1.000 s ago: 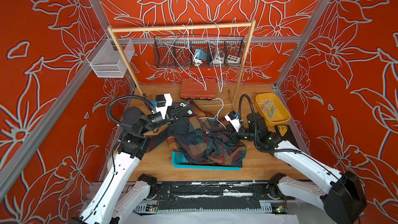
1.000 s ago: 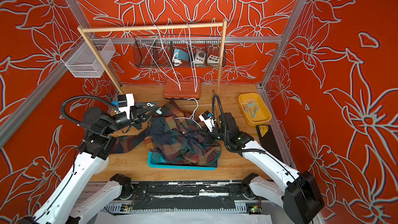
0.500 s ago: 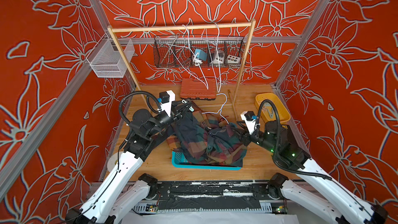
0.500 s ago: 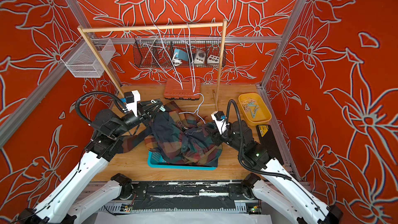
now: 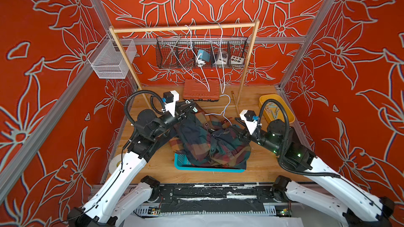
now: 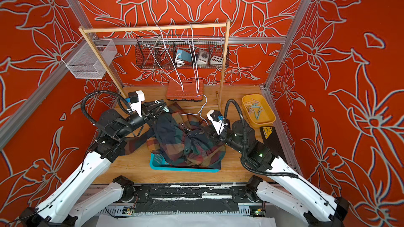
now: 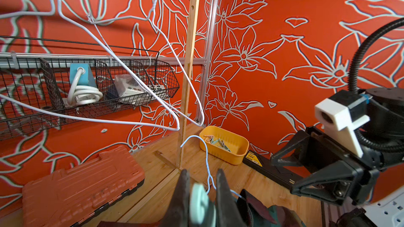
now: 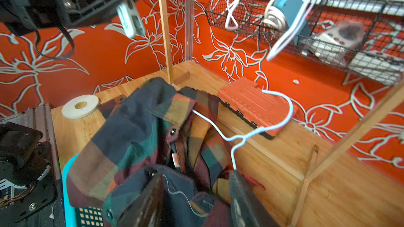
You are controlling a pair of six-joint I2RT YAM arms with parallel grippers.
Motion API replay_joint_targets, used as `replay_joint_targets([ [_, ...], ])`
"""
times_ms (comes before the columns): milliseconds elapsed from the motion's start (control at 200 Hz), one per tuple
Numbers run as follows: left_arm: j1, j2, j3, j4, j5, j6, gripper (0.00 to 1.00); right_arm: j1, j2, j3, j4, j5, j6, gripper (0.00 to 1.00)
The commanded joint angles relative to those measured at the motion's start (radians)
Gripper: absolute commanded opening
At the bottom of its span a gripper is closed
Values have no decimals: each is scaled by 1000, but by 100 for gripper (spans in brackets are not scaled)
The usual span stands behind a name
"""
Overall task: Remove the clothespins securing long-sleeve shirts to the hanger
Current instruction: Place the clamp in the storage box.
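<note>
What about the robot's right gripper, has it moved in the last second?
Yes. Seen from above, the right gripper has shifted slightly sideways, toward the yellow bin.

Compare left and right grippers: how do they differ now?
The left gripper is shut on a mint clothespin; the right gripper is open, holding nothing. The left gripper sits higher; the right gripper is low over the shirt. Both are black.

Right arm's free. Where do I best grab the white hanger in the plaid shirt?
Grip the hanger by its bare neck below the hook, where wire rises clear of the plaid shirt. Come from above with the right gripper, jaws across the wire; its shoulders look buried.
</note>
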Motion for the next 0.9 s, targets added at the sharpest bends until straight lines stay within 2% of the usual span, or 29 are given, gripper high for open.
replay_joint_targets([
  [0,-13,7,2,36,-55,-26,0,62,3,72,12,84,-82,50],
  [170,-22,27,17,23,-67,-24,0,184,110,164,127,143,-148,50],
  [395,-24,43,19,18,-67,-22,0,300,325,312,259,149,-216,49],
  [580,-26,46,21,15,-66,-17,0,336,471,414,316,145,-243,49],
  [896,-26,46,21,10,-65,-12,0,346,601,501,385,138,-236,48],
])
